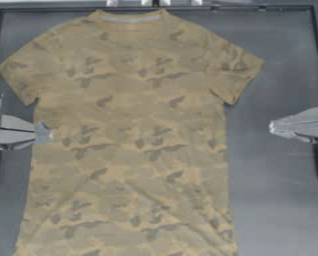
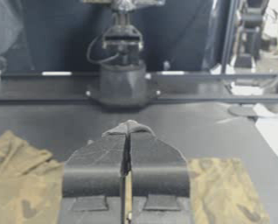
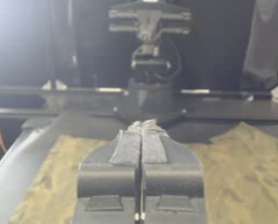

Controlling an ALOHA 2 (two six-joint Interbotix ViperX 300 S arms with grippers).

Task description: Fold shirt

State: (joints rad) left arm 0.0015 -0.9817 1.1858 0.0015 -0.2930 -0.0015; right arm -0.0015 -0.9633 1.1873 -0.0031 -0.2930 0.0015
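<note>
The tan shirt [image 1: 128,130] lies flat and spread out on the dark table, neckband [image 1: 129,19] at the far edge, both sleeves out, hem at the near edge. My left gripper [image 1: 47,134] is at the shirt's left side edge, about mid-height, its jaws shut and its tip just over the cloth. My right gripper [image 1: 274,127] hovers over bare table, well right of the shirt's right edge, jaws shut. In the left wrist view the shut left gripper [image 2: 128,127] sits above the shirt [image 2: 19,183]. In the right wrist view the right gripper [image 3: 142,126] is shut, with the shirt [image 3: 246,175] showing on both sides of it.
Dark table [image 1: 275,200] shows bare to the right of the shirt and in a narrow strip on the left. A metal frame rail [image 1: 188,7] runs along the far edge. Each wrist view shows the opposite arm's base [image 2: 123,83] across the table.
</note>
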